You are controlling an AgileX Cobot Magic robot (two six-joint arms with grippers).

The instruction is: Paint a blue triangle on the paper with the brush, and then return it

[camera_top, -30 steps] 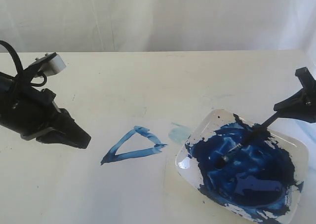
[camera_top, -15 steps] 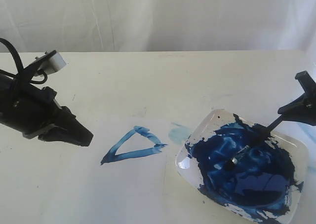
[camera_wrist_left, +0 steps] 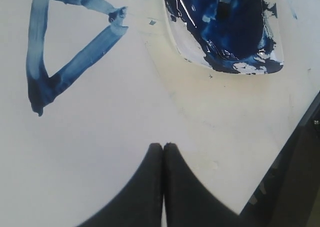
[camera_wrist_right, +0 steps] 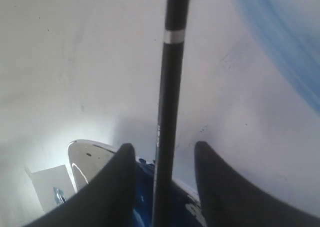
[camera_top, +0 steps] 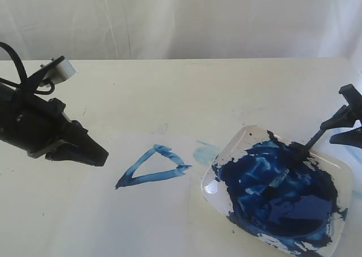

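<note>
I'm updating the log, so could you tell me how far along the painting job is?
Done: the blue triangle is on the paper. In hand: the brush rests tip-down in the paint dish, its handle between the open fingers of the right gripper, which do not touch it. Left: probably just drawing that gripper clear, if the dish is the brush's home.

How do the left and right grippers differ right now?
The left gripper is shut and empty, its fingers pressed together. The right gripper is open, and the brush handle stands between its fingers with a gap on each side. The left one is near the blue triangle; the right one is at the dish, where the brush tip rests. Both have black fingers.
</note>
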